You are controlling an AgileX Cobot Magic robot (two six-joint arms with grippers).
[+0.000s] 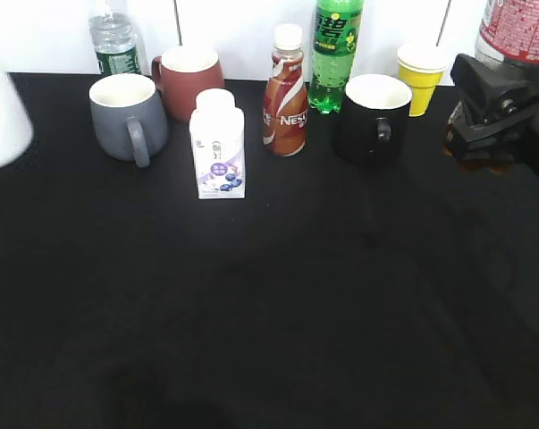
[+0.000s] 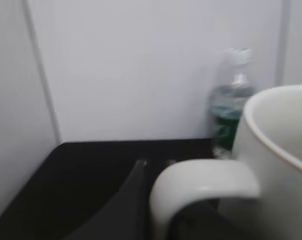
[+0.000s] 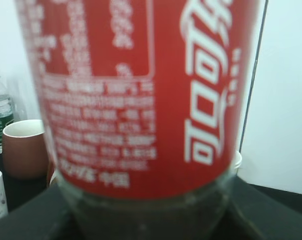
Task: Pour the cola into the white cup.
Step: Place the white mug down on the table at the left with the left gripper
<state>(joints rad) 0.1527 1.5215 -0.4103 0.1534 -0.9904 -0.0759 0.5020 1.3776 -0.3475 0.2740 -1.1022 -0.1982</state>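
Note:
The cola (image 1: 521,27) is a clear bottle with a red label and dark liquid, held up at the top right edge of the exterior view. My right gripper (image 1: 494,105) is shut on it. In the right wrist view the cola (image 3: 140,75) fills the frame between the dark fingers of my right gripper (image 3: 148,222). The white cup (image 1: 1,116) shows blurred at the far left edge, off the table. In the left wrist view the white cup (image 2: 278,150) is close, and my left gripper (image 2: 156,200) is shut on its loop handle. The left gripper itself is out of the exterior view.
On the black table (image 1: 269,304), along the back, stand a water bottle (image 1: 114,37), a grey mug (image 1: 126,114), a red-brown mug (image 1: 189,80), a white carton (image 1: 218,143), a Nestle bottle (image 1: 285,94), a green soda bottle (image 1: 334,54), a black mug (image 1: 372,116) and a yellow paper cup (image 1: 421,76).

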